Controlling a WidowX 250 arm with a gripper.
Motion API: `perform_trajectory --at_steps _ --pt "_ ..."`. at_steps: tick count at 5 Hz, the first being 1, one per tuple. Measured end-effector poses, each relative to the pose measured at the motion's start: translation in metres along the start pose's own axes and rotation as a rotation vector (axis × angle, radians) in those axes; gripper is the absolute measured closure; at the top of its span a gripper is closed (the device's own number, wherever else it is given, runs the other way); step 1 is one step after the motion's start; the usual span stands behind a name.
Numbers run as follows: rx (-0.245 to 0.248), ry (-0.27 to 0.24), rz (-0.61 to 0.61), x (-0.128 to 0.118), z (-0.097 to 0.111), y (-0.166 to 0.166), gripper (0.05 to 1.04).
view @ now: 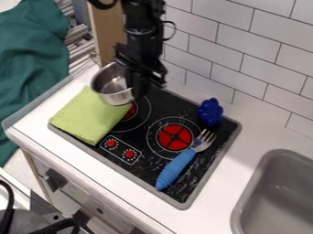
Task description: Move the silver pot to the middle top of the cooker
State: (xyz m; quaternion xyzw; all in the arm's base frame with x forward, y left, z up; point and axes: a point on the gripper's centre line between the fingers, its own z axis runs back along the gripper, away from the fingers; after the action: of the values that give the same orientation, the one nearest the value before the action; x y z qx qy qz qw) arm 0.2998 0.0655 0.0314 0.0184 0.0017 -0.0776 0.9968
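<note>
The silver pot [114, 96] is by the cooker's [147, 165] back-left corner, near the green cloth [89, 115], with the end effector [140, 90] at its rim — pinching it — so an off-centre hold could tip it or drag the cloth.

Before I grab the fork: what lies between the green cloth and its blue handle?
The camera view shows two red knobs and some black cooktop between the green cloth and the blue handle.
</note>
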Motion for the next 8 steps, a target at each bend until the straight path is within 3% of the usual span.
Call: perform_trajectory --at_steps 1,2,3,4,5,7,8 --pt "0.006 0.02 0.033 0.012 -0.004 -0.014 1.022" --pt "-0.033 0.056 0.189 0.03 -0.013 -0.021 1.022" --pt "-0.071 0.056 0.267 0.046 -0.02 -0.023 1.022" --pt "-0.083 0.051 0.284 0.058 -0.025 -0.022 1.022" --pt "-0.08 0.027 0.24 0.066 -0.027 -0.026 1.022" --pt "-0.079 0.033 0.165 0.07 -0.039 -0.036 1.0" --pt "-0.1 0.028 0.165 0.067 -0.044 -0.039 0.846"
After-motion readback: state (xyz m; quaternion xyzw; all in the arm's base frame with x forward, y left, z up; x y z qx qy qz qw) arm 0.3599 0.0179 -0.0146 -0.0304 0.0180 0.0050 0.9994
